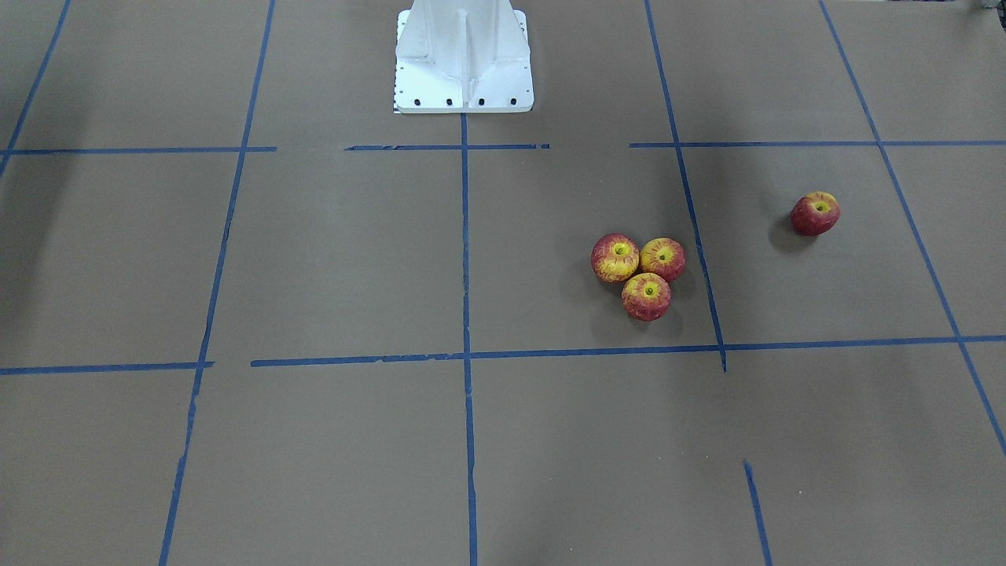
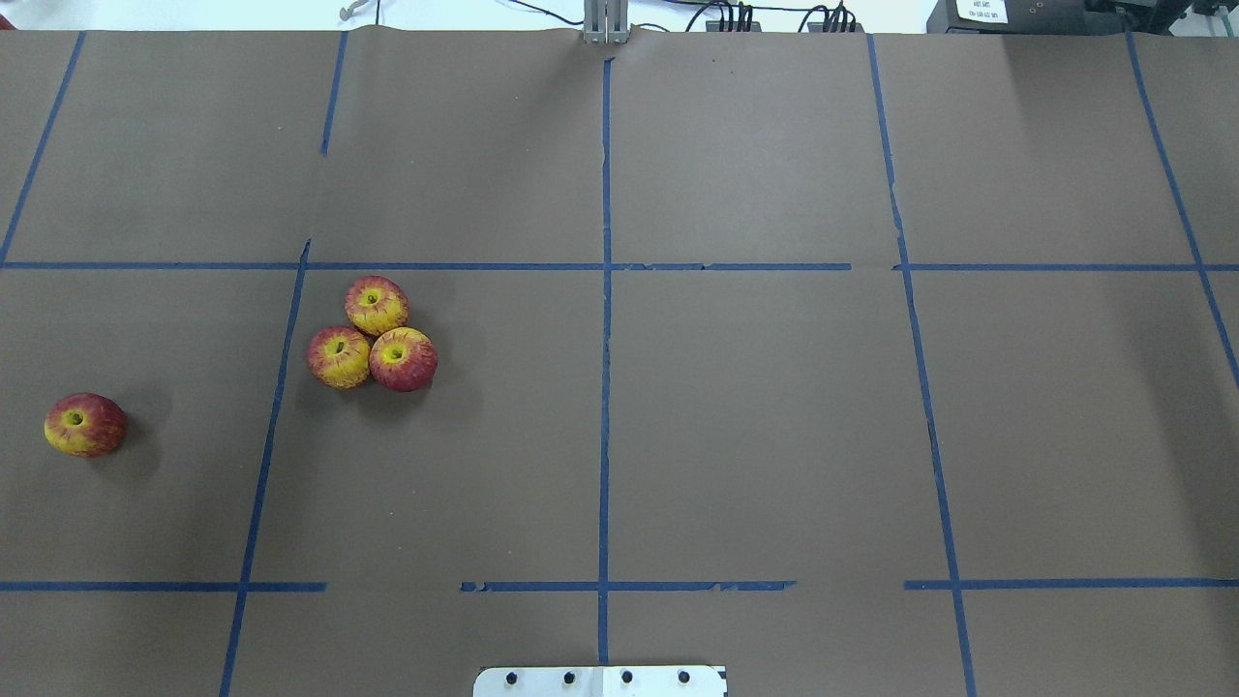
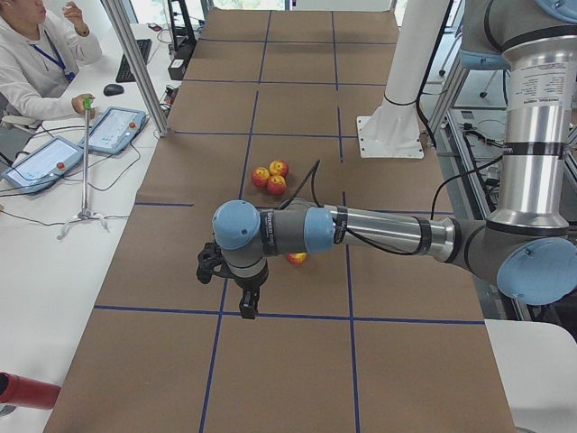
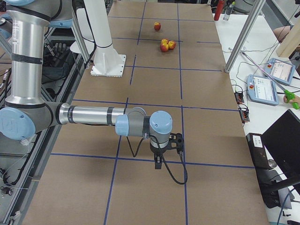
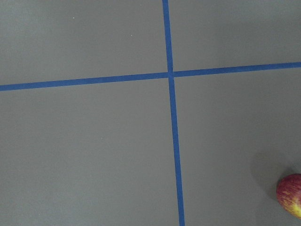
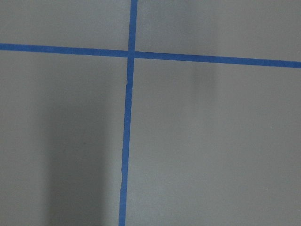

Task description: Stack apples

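Note:
Three apples touch in a cluster point(image 2: 373, 334) on the brown table cover, left of centre in the overhead view; all stand upright, none on top of another. They also show in the front-facing view point(image 1: 640, 271). A fourth apple point(image 2: 85, 424) lies alone further left, also in the front-facing view point(image 1: 815, 213); its edge shows in the left wrist view point(image 5: 291, 195). My left gripper point(image 3: 245, 302) hangs near the lone apple point(image 3: 297, 259), above the table. My right gripper point(image 4: 159, 161) hangs far from the apples. I cannot tell whether either is open or shut.
Blue tape lines point(image 2: 605, 387) divide the cover into squares. The white robot base point(image 1: 464, 59) stands at the table's robot side. An operator point(image 3: 36, 54) sits at a side table with tablets point(image 3: 113, 131). A metal post point(image 3: 135, 63) stands at the table edge.

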Controlling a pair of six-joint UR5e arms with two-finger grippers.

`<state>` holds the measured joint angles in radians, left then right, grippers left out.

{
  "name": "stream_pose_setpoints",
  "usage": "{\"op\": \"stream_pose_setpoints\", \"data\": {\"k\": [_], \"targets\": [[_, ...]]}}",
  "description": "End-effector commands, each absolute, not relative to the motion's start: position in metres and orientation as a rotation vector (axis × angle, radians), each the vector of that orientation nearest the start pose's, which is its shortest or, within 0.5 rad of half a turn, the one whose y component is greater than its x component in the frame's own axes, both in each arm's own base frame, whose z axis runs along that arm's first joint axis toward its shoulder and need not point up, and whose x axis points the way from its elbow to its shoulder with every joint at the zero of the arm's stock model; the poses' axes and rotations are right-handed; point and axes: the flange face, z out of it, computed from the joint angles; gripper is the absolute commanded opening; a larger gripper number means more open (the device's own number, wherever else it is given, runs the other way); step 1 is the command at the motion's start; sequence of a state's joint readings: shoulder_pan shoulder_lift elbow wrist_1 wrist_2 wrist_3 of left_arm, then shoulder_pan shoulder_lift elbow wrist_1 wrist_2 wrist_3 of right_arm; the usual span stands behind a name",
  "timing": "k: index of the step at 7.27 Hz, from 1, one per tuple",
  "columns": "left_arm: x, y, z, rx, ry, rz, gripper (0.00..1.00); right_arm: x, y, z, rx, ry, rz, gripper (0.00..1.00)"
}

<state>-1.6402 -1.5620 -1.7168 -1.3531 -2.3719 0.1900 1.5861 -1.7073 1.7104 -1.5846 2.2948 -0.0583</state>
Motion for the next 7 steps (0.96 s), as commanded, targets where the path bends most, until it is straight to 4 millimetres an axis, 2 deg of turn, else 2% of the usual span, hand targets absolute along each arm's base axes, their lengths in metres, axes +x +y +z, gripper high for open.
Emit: {"op": "stream_pose_setpoints", "data": {"k": [1,2,4,5,6,7], "targets": [[-0.094,-0.477,0.595,0.061,0.803,0.106,1.00,0.074,-0.432,0.658,0.016,-0.724,-0.037,1.00],[-0.093,-0.478,0.604,0.046,0.799,0.103,1.00,0.074,-0.432,0.658,0.016,-0.724,-0.037,1.00],[-0.091,-0.475,0.607,0.062,0.811,0.111,1.00,0.074,-0.432,0.658,0.016,-0.724,-0.037,1.00],[-0.076,-0.484,0.592,0.142,0.844,0.154,1.00,0.074,-0.432,0.658,0.016,-0.724,-0.037,1.00],[-0.011,-0.489,0.585,0.052,0.925,0.155,1.00,0.074,-0.432,0.658,0.016,-0.724,-0.037,1.00],[0.046,-0.490,0.576,0.012,0.916,0.199,1.00,0.074,-0.432,0.658,0.016,-0.724,-0.037,1.00]]}}
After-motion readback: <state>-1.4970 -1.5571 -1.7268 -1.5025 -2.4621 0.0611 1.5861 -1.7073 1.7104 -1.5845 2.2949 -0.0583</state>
